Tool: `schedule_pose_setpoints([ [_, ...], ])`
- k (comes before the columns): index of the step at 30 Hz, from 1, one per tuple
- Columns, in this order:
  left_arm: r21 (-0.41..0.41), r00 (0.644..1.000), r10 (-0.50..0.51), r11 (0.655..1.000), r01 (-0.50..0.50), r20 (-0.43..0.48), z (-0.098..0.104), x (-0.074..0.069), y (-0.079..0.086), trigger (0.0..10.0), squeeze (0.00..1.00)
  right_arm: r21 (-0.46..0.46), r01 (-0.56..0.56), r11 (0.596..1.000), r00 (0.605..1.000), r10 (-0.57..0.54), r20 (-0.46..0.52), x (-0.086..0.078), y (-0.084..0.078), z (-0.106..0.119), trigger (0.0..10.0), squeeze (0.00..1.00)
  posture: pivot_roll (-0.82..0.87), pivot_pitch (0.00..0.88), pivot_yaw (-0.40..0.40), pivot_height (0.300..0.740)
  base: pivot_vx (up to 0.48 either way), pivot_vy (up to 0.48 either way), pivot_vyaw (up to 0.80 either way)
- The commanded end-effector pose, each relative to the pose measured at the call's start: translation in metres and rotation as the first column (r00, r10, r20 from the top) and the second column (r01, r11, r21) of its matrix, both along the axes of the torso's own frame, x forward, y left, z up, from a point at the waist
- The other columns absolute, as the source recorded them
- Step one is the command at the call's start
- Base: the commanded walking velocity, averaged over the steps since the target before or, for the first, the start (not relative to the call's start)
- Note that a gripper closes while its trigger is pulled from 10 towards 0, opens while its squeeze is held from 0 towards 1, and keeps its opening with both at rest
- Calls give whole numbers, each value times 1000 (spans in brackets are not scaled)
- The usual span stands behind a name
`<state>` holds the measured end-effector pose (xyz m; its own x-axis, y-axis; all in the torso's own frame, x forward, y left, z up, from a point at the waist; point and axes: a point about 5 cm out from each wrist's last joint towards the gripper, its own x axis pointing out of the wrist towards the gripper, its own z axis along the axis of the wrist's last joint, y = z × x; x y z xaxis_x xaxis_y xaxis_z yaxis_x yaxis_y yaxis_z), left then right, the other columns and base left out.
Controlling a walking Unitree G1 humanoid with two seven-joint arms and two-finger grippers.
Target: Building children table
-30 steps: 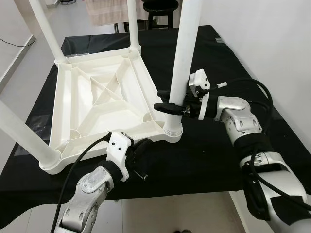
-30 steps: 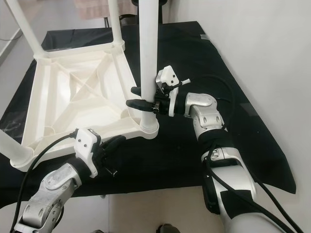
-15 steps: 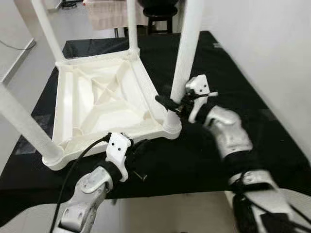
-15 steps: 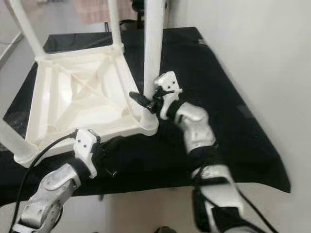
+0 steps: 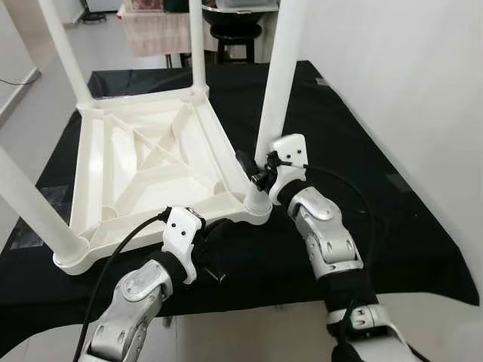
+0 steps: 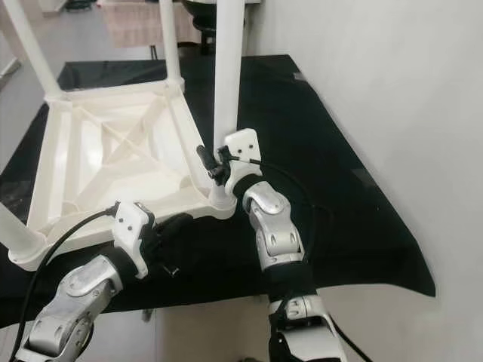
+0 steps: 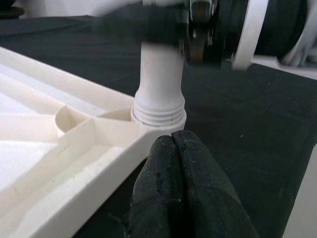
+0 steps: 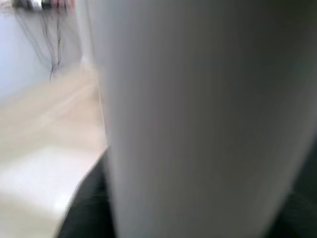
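A white plastic children's table [image 5: 143, 162] lies upside down on a black-covered worktop, its legs pointing up. The near right leg [image 5: 275, 90] stands in its corner socket [image 5: 256, 205]. My right gripper [image 5: 256, 175] is shut around this leg just above the socket; in the right wrist view the leg [image 8: 198, 119] is very close and blurred. My left gripper [image 5: 220, 228] rests low on the cloth by the table's near edge. Its fingers [image 7: 173, 163] are shut with nothing between them, just short of the socket [image 7: 158, 116].
Three other legs rise at the far left [image 5: 64, 49], far middle [image 5: 196, 41] and near left [image 5: 30, 204]. The black worktop [image 5: 332, 121] ends close in front of me. A white wall [image 5: 407, 75] runs along the right. A dark stool [image 5: 234, 34] stands behind.
The whole view has shifted. My right arm has swung from the right side of the leg round to its near side, still gripping at the base. The left gripper has stayed put.
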<state>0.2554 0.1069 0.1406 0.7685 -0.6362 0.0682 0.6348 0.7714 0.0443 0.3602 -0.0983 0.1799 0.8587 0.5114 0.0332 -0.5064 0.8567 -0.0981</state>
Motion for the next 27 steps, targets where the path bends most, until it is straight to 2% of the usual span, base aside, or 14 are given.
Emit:
schedule_pose_setpoints([
  [1, 14, 1000, 7, 1000, -6, -6, -3, 0, 2, 10000, 0, 23, -87, 996, 996, 87, -3, 1, 4, 5, 10000, 1000, -13, 124, -17, 740, 0, 0, 0],
  [4, 16, 1000, -4, 1000, 4, -9, -3, 0, 2, 10000, 0, 43, -297, 954, 955, 297, 9, 0, 6, 22, 10000, 1000, -3, 120, -11, 740, 0, 0, 0],
  [6, 16, 1000, -4, 1000, 4, -9, -3, 0, 2, 10000, 0, 43, -297, 954, 955, 297, 9, 0, 6, 22, 10000, 1000, -3, 120, -11, 740, 0, 0, 0],
  [7, 20, 1000, -6, 1000, 6, -9, -3, 0, 2, 10000, 0, -21, -391, 920, 920, 392, 26, -4, 4, 26, 10000, 0, 12, 118, -11, 740, 0, 0, 0],
  [8, 20, 1000, -6, 1000, 6, -9, -3, 0, 2, 10000, 0, -21, -391, 920, 920, 392, 26, -4, 4, 26, 10000, 0, 12, 118, -11, 740, 0, 0, 0],
  [10, 29, 1000, -2, 1000, 2, -4, -3, 0, 2, 10000, 0, -99, -557, 825, 829, 559, -3, -7, -1, 30, 10000, 0, 26, 115, -21, 740, 0, 0, 0],
  [12, 29, 1000, -2, 1000, 2, -4, -3, 0, 2, 10000, 0, -99, -557, 825, 829, 559, -3, -7, -1, 30, 10000, 0, 26, 115, -21, 740, 0, 0, 0],
  [14, 40, 1000, 13, 999, -13, 7, -3, -2, 2, 10000, 0, -114, -635, 764, 771, 635, -42, -3, -9, 32, 10000, 0, 29, 114, -22, 740, 0, 0, 0],
  [16, 40, 1000, 13, 999, -13, 7, -3, -2, 2, 10000, 0, -114, -635, 764, 771, 635, -42, -3, -9, 32, 10000, 0, 29, 114, -22, 740, 0, 0, 0],
  [18, 64, 999, 23, 998, -25, 34, -2, -5, 1, 10000, 0, -93, -660, 746, 751, 655, -84, 4, -17, 32, 10000, 0, 29, 114, -22, 740, 0, 0, 0],
  [19, 75, 999, 23, 997, -26, 44, -2, -7, 0, 10000, 0, -86, -653, 752, 757, 646, -103, 7, -21, 30, 7686, 0, 44, 114, -26, 740, 0, 0, 0],
  [21, 82, 998, 24, 996, -28, 50, -2, -9, -1, 10000, 0, -79, -638, 766, 769, 628, -118, 9, -24, 27, 7686, 0, 44, 114, -26, 740, 0, 0, 0],
  [22, 91, 998, 30, 995, -35, 59, -2, -11, -1, 10000, 0, -53, -612, 789, 788, 603, -123, 12, -27, 25, 0, 0, 44, 114, -26, 740, 0, 0, 0],
  [27, 117, 994, 73, 990, -83, 84, -1, -16, 1, 10000, 0, -12, -549, 836, 829, 542, -136, 12, -40, 14, 0, 0, 46, 118, -26, 740, 0, 0, 0],
])
